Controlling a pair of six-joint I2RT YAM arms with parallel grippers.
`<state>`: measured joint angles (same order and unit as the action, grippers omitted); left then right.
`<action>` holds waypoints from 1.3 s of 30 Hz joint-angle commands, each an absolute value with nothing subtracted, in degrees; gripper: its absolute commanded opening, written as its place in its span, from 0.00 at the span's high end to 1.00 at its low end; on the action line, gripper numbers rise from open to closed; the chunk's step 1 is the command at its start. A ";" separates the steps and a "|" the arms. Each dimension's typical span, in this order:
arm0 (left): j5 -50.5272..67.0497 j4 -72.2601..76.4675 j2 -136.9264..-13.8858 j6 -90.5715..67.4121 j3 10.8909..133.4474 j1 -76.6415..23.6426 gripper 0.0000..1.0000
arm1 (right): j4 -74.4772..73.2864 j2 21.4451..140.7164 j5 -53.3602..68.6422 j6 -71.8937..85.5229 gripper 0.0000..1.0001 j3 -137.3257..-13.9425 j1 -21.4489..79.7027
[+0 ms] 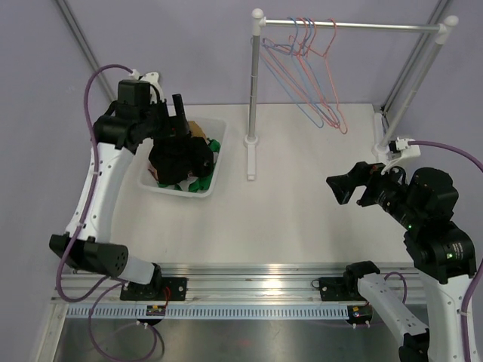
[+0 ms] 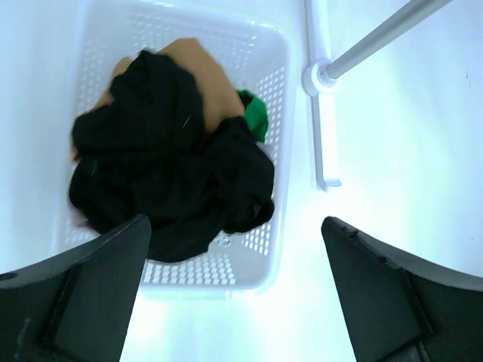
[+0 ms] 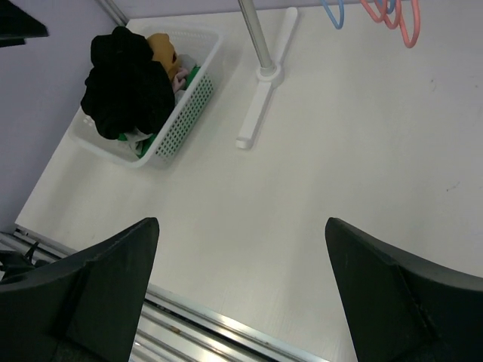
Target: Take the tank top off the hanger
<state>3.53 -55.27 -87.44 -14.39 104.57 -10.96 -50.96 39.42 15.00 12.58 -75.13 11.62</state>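
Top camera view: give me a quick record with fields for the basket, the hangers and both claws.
Basket: white perforated laundry basket, on the left side of the table
Contents: black garment on top, tan garment and green garment beneath
Hangers: pink and blue hangers on the rail, all bare
Left claw: open, above the basket, holding nothing
Right claw: open, over bare table, holding nothing

Open table [image 1: 302, 211] right of rack post [image 1: 254, 83] — basket [image 1: 181, 193] crowds left.
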 commanded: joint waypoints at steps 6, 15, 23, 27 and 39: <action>-12.55 -49.40 -58.04 -15.64 82.21 -11.86 0.01 | -58.09 39.29 0.37 9.85 0.01 -79.37 11.86; -20.39 -56.06 -36.58 -14.06 70.32 -12.13 0.01 | -60.55 34.73 -5.45 8.35 0.01 -77.35 11.78; -14.50 -60.29 -27.61 -14.59 66.10 -12.13 0.01 | -59.50 27.25 -7.47 6.86 0.01 -72.34 12.66; -13.97 -60.56 -23.57 -14.77 64.43 -12.13 0.01 | -59.68 24.88 -6.68 6.68 0.01 -71.11 12.74; -12.48 -58.27 -19.77 -14.41 61.17 -12.13 0.01 | -59.50 26.54 -8.96 8.96 0.01 -70.05 12.74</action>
